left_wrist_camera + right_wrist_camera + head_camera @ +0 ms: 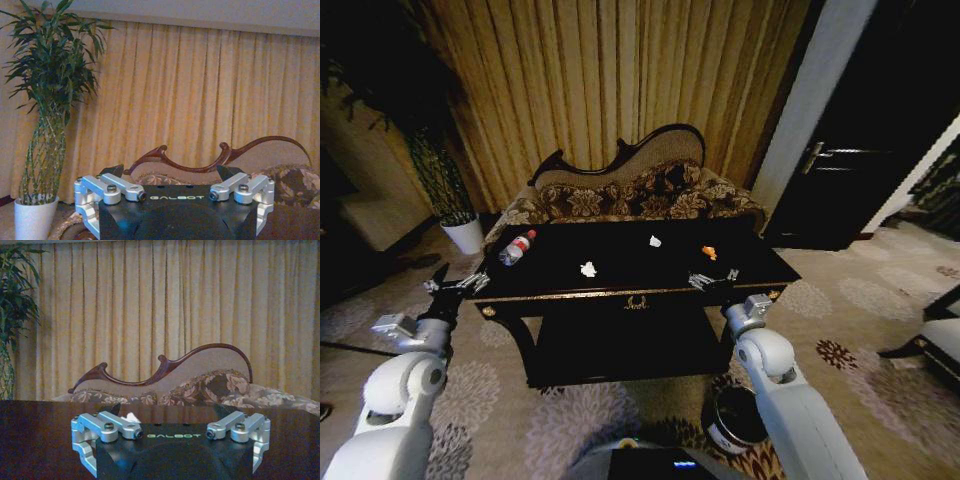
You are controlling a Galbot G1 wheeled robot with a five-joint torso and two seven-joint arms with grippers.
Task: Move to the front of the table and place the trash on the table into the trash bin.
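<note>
You face the black table [650, 268] at centre frame, paper scraps [588, 268], an orange piece [709, 252] and a bottle [517, 247] on top, trash bin [737, 418] at lower right; left gripper [451, 287] and right gripper [713, 281] hang spread: take the nearest scrap first.
</note>
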